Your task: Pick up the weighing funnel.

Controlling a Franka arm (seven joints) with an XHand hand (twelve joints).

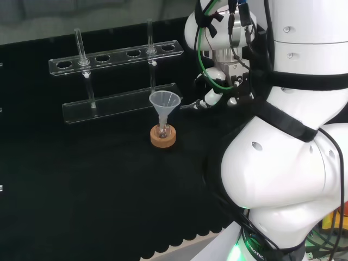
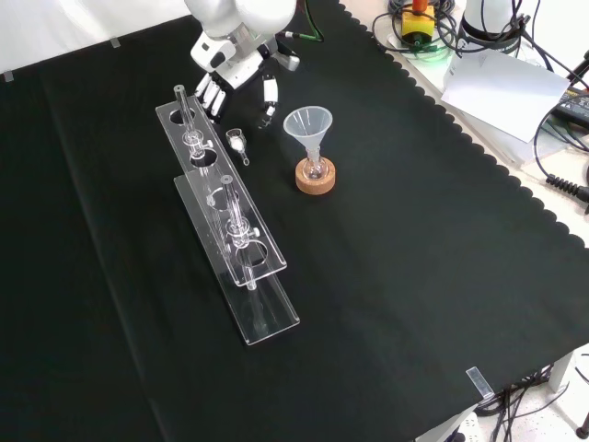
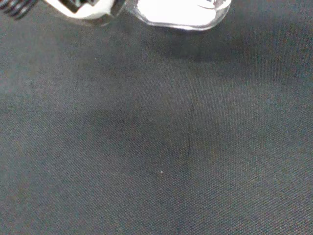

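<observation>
Now the weighing funnel point(image 2: 237, 143) lies on the black cloth of the tabletop point(image 2: 386, 276). In the front view it sits between the clear tube rack point(image 2: 271, 318) and the funnel point(image 2: 307, 127), which stands on its cork ring point(image 2: 315, 180). The hand point(image 2: 235, 72) hovers near it, higher in that view. Its fingers point(image 2: 212, 99) are relaxed and spread apart, holding nothing.

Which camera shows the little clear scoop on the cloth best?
The front view: the scoop lies whole on the cloth, between the rack and the big funnel. In the head view I cannot pick it out. The wrist view catches a clear rim that may be it.
</observation>
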